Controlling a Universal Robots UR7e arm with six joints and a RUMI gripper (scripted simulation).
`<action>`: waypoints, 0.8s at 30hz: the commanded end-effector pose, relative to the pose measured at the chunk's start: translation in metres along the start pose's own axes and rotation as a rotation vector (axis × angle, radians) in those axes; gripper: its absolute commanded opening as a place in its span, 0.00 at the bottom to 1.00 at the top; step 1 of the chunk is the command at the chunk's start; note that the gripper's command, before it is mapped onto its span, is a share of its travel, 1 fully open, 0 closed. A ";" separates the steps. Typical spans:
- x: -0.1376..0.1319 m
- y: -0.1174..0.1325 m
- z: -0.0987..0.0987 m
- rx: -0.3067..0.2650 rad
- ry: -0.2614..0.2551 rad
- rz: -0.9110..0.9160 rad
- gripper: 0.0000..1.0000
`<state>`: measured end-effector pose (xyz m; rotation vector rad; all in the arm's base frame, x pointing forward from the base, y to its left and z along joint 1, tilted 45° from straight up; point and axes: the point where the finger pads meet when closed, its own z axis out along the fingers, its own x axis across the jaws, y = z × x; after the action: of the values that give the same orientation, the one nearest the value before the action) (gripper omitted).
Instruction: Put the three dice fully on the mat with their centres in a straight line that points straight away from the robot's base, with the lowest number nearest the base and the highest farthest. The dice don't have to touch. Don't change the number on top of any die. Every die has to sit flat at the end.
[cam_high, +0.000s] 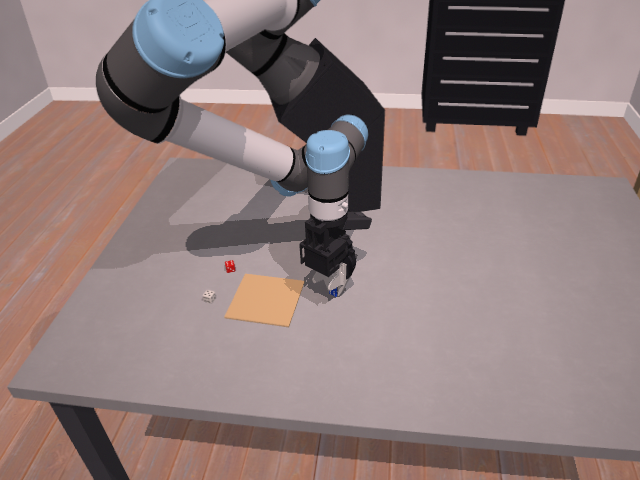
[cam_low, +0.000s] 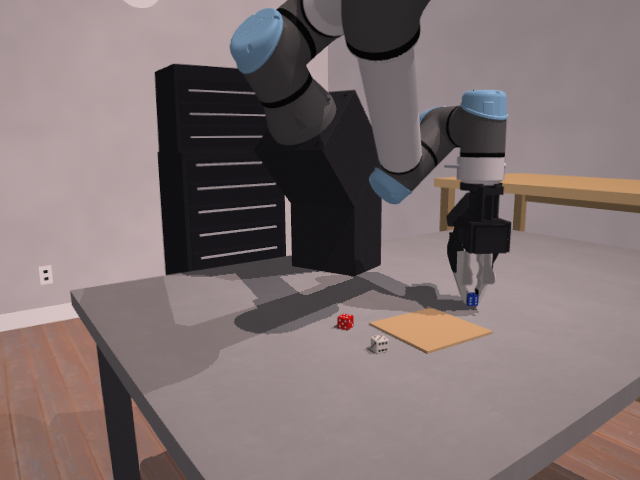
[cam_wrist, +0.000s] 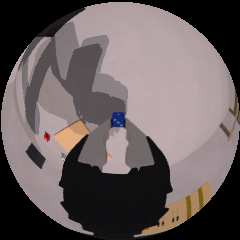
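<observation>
My gripper (cam_high: 336, 290) (cam_low: 471, 295) (cam_wrist: 118, 118) is shut on the blue die (cam_high: 333, 292) (cam_low: 472, 299) (cam_wrist: 118, 119), to the right of the mat in the top and exterior views. The die is at or barely above the table top; its top is partly hidden by the fingers in the top and exterior views. The square orange mat (cam_high: 263, 300) (cam_low: 430, 330) (cam_wrist: 71, 136) carries no die. A red die (cam_high: 230, 266) (cam_low: 345, 321) (cam_wrist: 47, 136) and a white die (cam_high: 208, 296) (cam_low: 379, 344) (cam_wrist: 63, 156) sit flat on the table, left of the mat in the top and exterior views.
The grey table (cam_high: 413, 335) (cam_low: 289, 392) bears everything. The robot's black base mount (cam_high: 364, 170) (cam_low: 336, 232) stands at its back. A black drawer cabinet (cam_high: 485, 72) (cam_low: 173, 206) stands behind it, and a wooden table (cam_low: 578, 188) stands beyond the right side in the exterior view.
</observation>
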<state>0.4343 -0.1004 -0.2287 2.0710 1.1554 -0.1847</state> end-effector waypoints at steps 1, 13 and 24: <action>0.000 0.000 -0.024 -0.002 0.001 -0.003 0.03; 0.000 0.000 -0.075 -0.002 0.001 -0.003 0.03; 0.000 0.000 -0.097 -0.002 0.001 -0.003 0.03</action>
<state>0.4169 -0.0422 -0.1660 2.0612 1.1629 -0.1673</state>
